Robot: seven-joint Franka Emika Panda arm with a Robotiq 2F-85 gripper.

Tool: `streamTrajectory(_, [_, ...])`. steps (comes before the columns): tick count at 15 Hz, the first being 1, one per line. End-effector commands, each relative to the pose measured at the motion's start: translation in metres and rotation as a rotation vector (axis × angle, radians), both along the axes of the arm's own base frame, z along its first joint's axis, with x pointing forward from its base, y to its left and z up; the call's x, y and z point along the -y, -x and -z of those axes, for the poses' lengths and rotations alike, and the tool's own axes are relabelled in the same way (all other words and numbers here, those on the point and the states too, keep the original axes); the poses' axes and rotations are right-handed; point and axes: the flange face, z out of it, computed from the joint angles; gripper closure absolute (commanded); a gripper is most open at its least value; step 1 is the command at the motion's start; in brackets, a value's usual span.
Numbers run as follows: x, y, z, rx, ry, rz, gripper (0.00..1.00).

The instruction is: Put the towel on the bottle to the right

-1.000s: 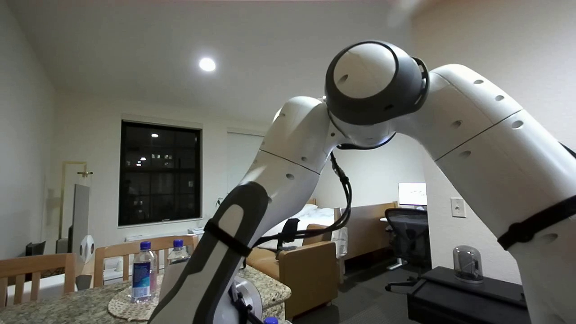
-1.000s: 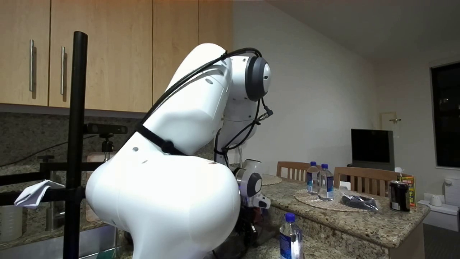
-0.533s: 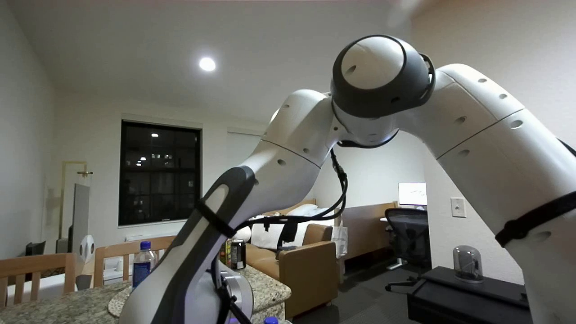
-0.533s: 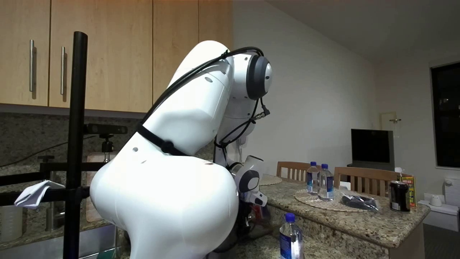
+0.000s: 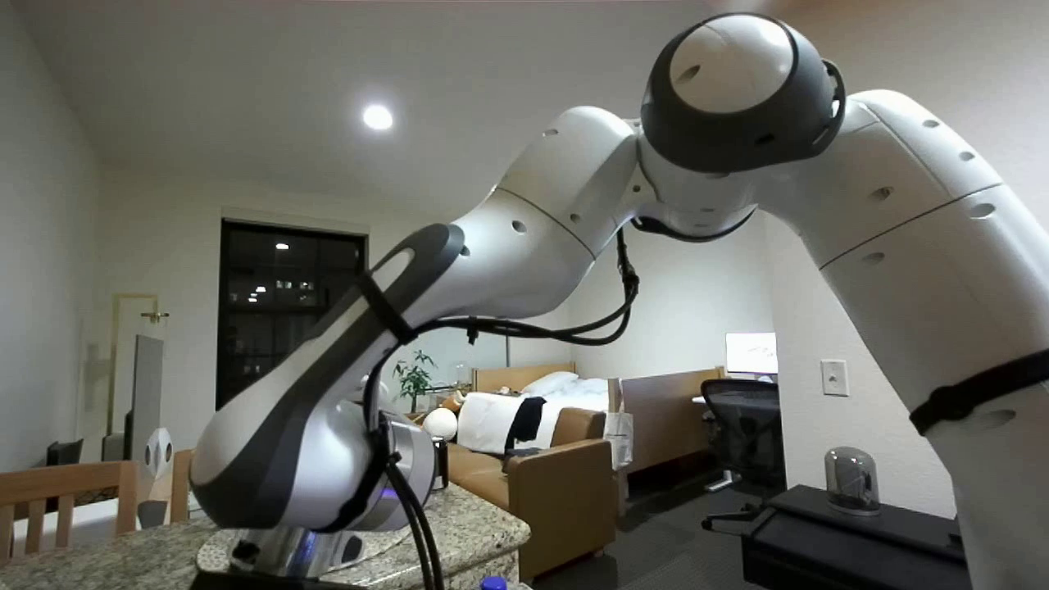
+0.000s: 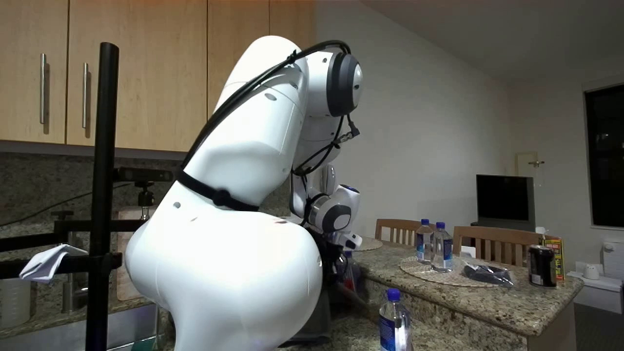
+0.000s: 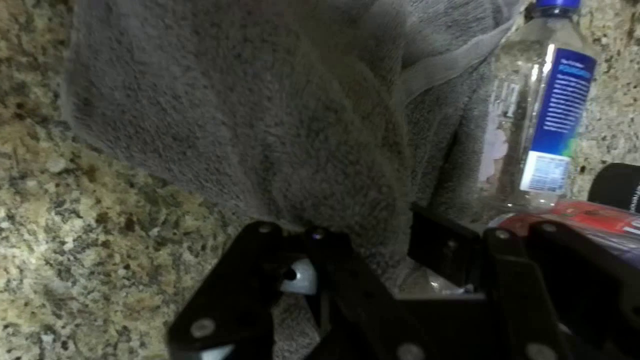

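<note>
We are gripping a gathered part of the grey towel [image 7: 240, 95] in the end effector [image 7: 406, 245], and the rest is hanging or lying over the speckled bench [image 7: 100, 260]; we are failing to tell whether its hem is touching down. In the wrist view, a bottle [image 7: 545, 105] is showing just beside the cloth. We are judging the step to be the carry, and are taking the near bottle [image 6: 396, 321], to the right of the arm [image 6: 253, 126] in an exterior view, as the likely target. For doing this well, we are advising ourselves to raise the hem above the bottle tops, centre the cloth over the target, lower slowly and let go only once the fabric is draping evenly; a sideways drag is risking a topple.

Counting, we are finding one towel, four bottles [image 6: 442, 251] (two sharing a mat [image 6: 448, 279]), two mats, one dark can [image 6: 542, 265], one yellow-and-red box [image 6: 559, 256], one clear packet [image 6: 490, 275], one red packet [image 7: 605, 220] and two wooden chairs [image 6: 497, 236].
</note>
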Motion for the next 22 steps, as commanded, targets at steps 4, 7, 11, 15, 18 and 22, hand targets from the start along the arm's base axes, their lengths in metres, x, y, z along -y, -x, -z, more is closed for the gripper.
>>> streamTrajectory(4, [0.003,-0.001,-0.070,0.027,-0.057,-0.037,0.89])
streamTrajectory(7, [0.009,-0.005,-0.097,0.033,-0.047,-0.041,0.89])
streamTrajectory(11, [0.029,-0.007,-0.134,0.031,-0.014,-0.029,0.89])
streamTrajectory(15, [0.051,-0.003,-0.178,0.064,0.035,0.003,0.89])
streamTrajectory(18, [0.059,0.005,-0.212,0.116,0.102,0.046,0.89])
streamTrajectory(22, [0.065,0.027,-0.259,0.179,0.191,0.140,0.90])
